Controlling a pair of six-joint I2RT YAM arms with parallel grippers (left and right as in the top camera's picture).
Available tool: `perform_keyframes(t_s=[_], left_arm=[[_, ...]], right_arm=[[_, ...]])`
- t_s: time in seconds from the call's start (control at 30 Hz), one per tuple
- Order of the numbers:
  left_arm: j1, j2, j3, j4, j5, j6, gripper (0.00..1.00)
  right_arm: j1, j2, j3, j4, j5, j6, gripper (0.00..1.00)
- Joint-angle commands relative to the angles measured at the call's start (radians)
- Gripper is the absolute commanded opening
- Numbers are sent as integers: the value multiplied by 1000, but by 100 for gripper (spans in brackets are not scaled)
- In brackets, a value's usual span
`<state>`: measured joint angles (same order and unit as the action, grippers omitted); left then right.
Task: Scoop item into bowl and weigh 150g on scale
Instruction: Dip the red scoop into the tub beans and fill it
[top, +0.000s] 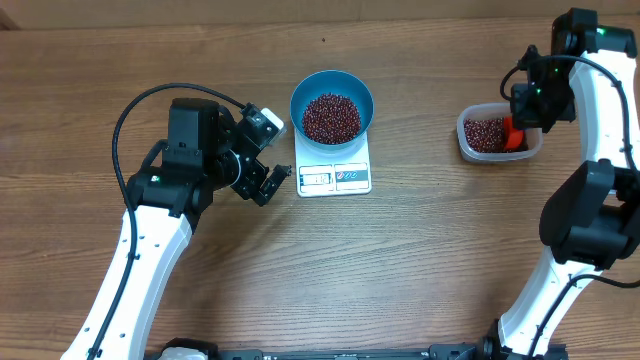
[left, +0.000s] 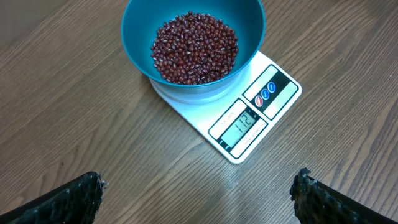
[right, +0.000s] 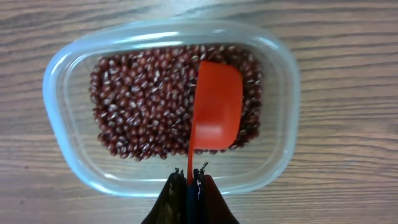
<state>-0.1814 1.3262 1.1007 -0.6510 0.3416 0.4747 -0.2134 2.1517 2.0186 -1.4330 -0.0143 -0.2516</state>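
Left arm (top: 150, 250): white shell links, black joint blocks — a black cable (top: 170, 87) loops off it.
Right arm (top: 545, 290): white links, bulky black joints, small green light (top: 600, 33).
Left gripper (left: 196, 208): black fingers (left: 68, 199), pebbled surface.
Right gripper (right: 189, 193): dark narrow fingers (right: 171, 199) — ragged tips.
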Motion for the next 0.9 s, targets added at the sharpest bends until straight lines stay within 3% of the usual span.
perform_keyframes(t_s=[0.0, 0.47, 0.87], left_arm=[[4, 5, 22, 0, 17, 12, 100], [4, 5, 22, 1, 17, 11, 100], [4, 5, 22, 1, 17, 12, 100]], right_arm=[[6, 16, -4, -28, -104, -46, 4], [3, 16, -4, -42, -381, -98, 4], [-100, 16, -4, -62, -451, -98, 4]])
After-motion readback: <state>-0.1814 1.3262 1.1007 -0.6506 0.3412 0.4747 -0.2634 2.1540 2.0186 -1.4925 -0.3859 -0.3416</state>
